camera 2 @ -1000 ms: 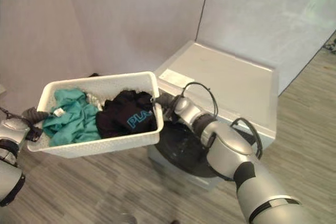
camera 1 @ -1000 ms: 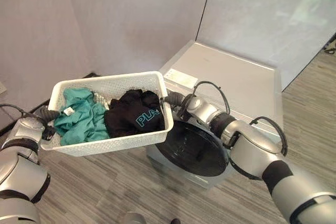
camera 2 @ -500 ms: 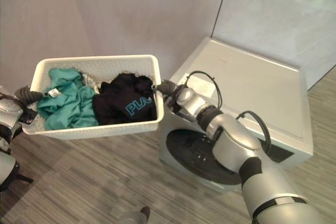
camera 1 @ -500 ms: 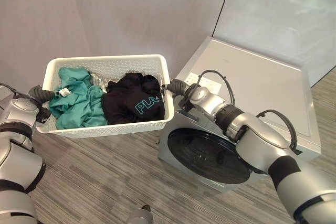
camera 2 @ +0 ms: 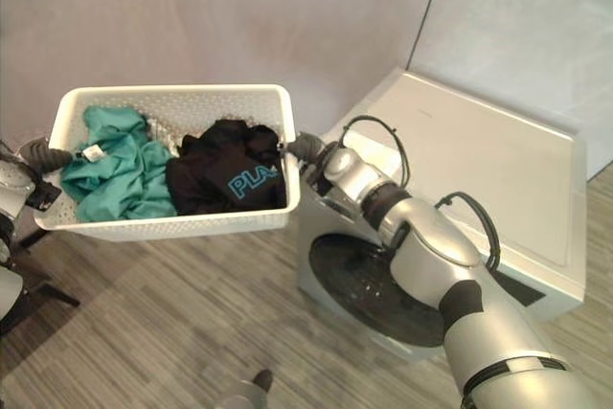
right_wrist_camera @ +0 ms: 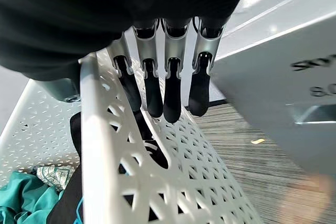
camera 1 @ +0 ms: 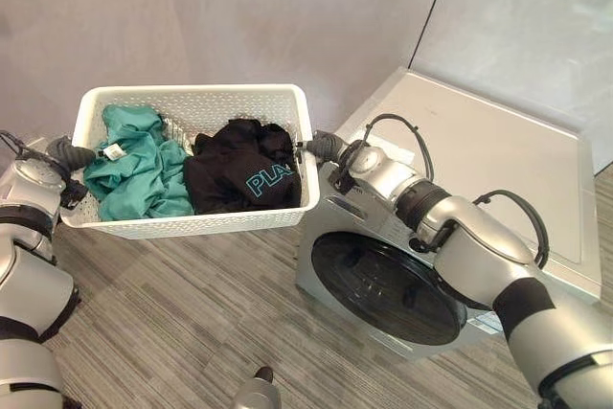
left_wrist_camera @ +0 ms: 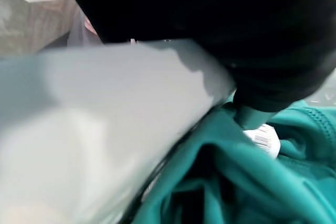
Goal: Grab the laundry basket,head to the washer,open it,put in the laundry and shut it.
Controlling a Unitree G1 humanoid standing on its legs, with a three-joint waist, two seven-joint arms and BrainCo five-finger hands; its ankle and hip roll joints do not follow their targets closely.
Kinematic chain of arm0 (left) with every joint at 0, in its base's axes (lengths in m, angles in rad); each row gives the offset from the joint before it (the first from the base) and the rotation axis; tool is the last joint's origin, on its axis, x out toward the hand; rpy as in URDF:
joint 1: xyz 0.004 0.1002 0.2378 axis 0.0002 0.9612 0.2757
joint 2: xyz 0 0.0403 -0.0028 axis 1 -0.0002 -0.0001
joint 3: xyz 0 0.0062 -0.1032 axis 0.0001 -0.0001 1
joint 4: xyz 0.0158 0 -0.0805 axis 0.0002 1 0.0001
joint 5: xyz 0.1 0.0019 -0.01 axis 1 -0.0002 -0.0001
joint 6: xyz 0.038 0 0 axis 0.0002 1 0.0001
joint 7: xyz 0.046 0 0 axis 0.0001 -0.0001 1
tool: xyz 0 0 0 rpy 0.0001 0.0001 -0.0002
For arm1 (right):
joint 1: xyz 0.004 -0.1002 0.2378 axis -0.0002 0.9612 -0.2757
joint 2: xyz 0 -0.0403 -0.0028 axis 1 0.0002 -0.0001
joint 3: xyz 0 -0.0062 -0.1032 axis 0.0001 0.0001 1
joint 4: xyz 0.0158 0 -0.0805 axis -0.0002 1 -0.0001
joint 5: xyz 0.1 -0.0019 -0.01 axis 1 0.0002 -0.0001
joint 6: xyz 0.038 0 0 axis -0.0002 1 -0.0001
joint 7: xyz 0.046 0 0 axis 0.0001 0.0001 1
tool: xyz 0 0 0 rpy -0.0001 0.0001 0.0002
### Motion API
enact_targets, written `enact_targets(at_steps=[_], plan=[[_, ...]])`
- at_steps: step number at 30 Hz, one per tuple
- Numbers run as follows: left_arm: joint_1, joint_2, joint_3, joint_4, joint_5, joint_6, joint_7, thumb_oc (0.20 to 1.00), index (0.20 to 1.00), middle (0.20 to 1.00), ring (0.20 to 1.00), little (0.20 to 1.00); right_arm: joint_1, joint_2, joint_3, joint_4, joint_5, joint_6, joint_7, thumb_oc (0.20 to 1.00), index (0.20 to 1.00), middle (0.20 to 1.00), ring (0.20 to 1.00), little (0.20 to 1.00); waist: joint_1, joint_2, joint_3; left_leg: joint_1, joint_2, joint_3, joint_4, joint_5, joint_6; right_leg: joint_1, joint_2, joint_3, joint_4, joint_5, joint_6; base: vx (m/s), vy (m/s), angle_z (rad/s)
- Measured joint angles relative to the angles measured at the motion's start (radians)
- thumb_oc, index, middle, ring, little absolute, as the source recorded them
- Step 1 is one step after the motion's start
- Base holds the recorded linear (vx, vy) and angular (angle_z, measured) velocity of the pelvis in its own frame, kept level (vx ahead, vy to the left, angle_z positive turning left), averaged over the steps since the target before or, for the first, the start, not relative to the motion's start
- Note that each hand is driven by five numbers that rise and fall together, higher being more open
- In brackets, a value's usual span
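Basket: the white perforated laundry basket (camera 1: pixel 182 222) is held up off the floor between the two hands, level, just left of the washer, its right end close to the washer's top front corner.
Laundry: a teal garment (camera 1: pixel 134 174) with a small white tag fills the basket's left half; a black garment (camera 1: pixel 239 174) with teal lettering fills the right half, and a bit of patterned cloth shows between them at the far wall.
Right hand: the right hand (camera 1: pixel 326 147) is at the basket's right end; in its wrist view the fingers (right_wrist_camera: pixel 170 90) run down the outside of the end wall and the thumb sits over the rim on the inner side, so the rim is pinched between them.
Left hand: the left hand (camera 1: pixel 69 153) is at the basket's left end rim; whether its fingers are curled round the rim I cannot tell.
Washer: the silver front-loading washer (camera 1: pixel 488 170) stands against the wall, its round dark door (camera 1: pixel 388 286) closed.
Floor: grey wood-look floor (camera 1: pixel 172 332) lies beneath the basket.
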State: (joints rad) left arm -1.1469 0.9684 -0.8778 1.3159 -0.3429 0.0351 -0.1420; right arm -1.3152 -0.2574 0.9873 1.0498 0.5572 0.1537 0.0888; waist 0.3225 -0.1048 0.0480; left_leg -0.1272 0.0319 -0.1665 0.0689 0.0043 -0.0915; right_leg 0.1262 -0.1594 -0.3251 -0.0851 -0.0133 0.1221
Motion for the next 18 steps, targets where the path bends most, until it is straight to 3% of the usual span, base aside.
enact_targets(at_steps=[10, 16, 18], plan=[[-0.216, 0.001, -0.063, -0.005, -0.036, -0.011, 0.002, 0.2, 0.2, 0.2, 0.2, 0.2, -0.159, -0.109, -0.006, 0.022, 0.057, -0.027, -0.003, 0.2, 0.2, 0.2, 0.2, 0.2, -0.009, -0.005, -0.011, -0.015, -0.009, 0.008, -0.003, 0.003, -0.001, -0.02, -0.015, -0.007, 0.0, 0.004, 0.007, 0.04, 0.025, -0.01], [-0.295, -0.032, -0.087, -0.024, -0.055, -0.013, 0.002, 0.2, 0.2, 0.2, 0.2, 0.2, -0.226, -0.191, -0.003, 0.043, 0.059, -0.043, 0.001, 0.2, 0.2, 0.2, 0.2, 0.2, -0.043, -0.005, -0.016, -0.015, -0.008, 0.031, -0.007, 0.001, 0.003, -0.037, -0.02, 0.015, 0.0, 0.007, 0.011, 0.04, 0.021, -0.1], [-0.307, -0.054, -0.089, -0.038, -0.082, -0.013, 0.003, 0.2, 0.2, 0.2, 0.2, 0.2, -0.24, -0.205, -0.002, 0.079, 0.058, -0.044, 0.005, 0.2, 0.2, 0.2, 0.2, 0.2, -0.078, -0.005, -0.017, -0.015, -0.007, 0.042, -0.008, 0.001, 0.003, -0.042, -0.023, 0.023, 0.0, 0.009, 0.013, 0.03, 0.007, -0.16]])
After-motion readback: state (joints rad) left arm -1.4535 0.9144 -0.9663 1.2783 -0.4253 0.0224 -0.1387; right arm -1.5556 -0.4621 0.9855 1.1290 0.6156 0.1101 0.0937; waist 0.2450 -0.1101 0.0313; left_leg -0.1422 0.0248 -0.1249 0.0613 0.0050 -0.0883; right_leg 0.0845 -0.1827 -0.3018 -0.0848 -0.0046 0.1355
